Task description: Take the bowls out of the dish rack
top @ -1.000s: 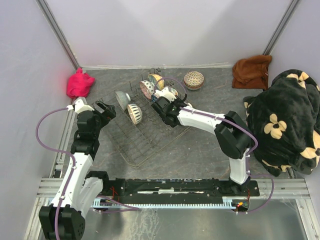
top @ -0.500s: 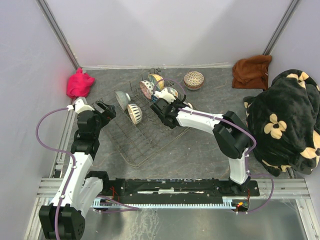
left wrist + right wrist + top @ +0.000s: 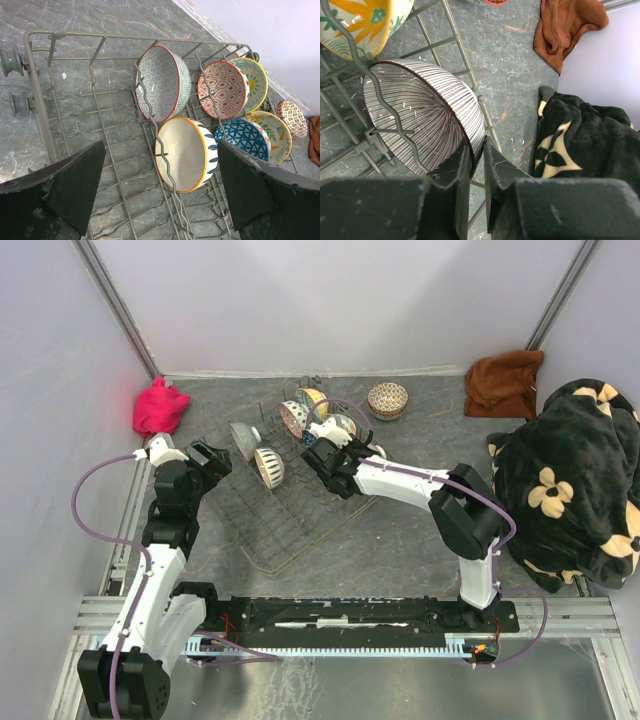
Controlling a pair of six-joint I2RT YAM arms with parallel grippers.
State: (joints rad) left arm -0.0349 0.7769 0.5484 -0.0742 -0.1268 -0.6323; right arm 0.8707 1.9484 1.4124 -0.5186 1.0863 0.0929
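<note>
The dark wire dish rack [image 3: 290, 530] lies mid-table, with several patterned bowls on edge between its tines. My right gripper [image 3: 314, 444] [image 3: 477, 150] reaches into the rack's far right part. It is shut on the rim of a brown-striped bowl [image 3: 420, 120], one finger inside and one outside. A yellow floral bowl [image 3: 360, 20] stands just behind it. My left gripper [image 3: 210, 458] [image 3: 161, 167] is open and empty over the rack's left end. It faces a white bowl with blue dashes [image 3: 185, 155], a grey-green bowl [image 3: 162, 82] and a red-patterned bowl [image 3: 222, 90].
One patterned bowl [image 3: 388, 398] sits on the table beyond the rack. A pink cloth [image 3: 160, 407] lies far left and a brown cloth [image 3: 503, 382] far right. A black flowered blanket [image 3: 570, 480] fills the right side. Walls enclose the table.
My right gripper has edged a little up and to the left in the rack, still on the striped bowl's rim. The left arm has not moved.
</note>
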